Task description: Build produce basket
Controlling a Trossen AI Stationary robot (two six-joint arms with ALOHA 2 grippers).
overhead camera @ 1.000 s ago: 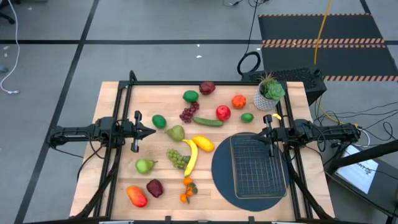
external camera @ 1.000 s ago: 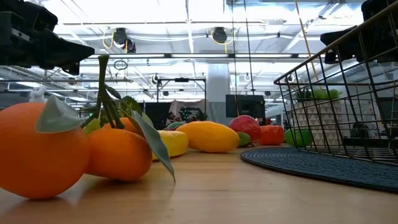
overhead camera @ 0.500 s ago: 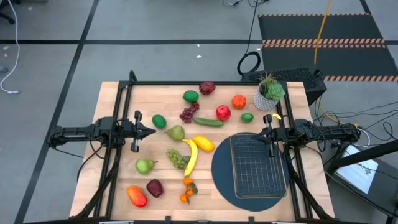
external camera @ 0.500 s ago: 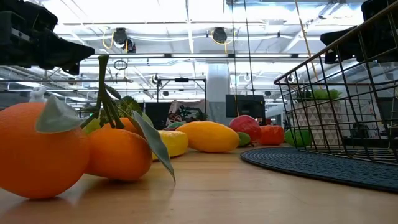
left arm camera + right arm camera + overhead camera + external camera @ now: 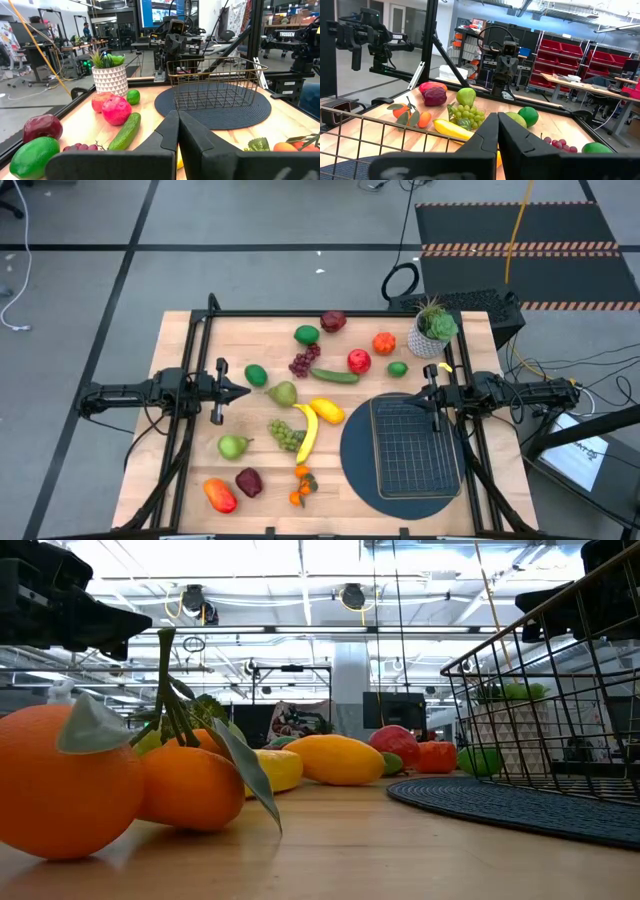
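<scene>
The produce lies spread on the wooden table: a yellow banana point(image 5: 307, 430), green grapes point(image 5: 285, 434), purple grapes point(image 5: 303, 363), a cucumber point(image 5: 334, 376), a pear point(image 5: 283, 393), apples, limes and oranges point(image 5: 300, 486). The bronze wire basket point(image 5: 414, 446) stands empty on a dark round mat point(image 5: 400, 452). My left gripper point(image 5: 243, 389) hovers shut at the table's left, beside a green lime point(image 5: 256, 374). My right gripper point(image 5: 424, 394) hovers shut above the basket's far edge.
A potted green plant in a white pot point(image 5: 432, 330) stands at the far right corner. A black frame rail point(image 5: 300, 313) runs along the table's far edge. Bare wood lies between the fruit and the mat.
</scene>
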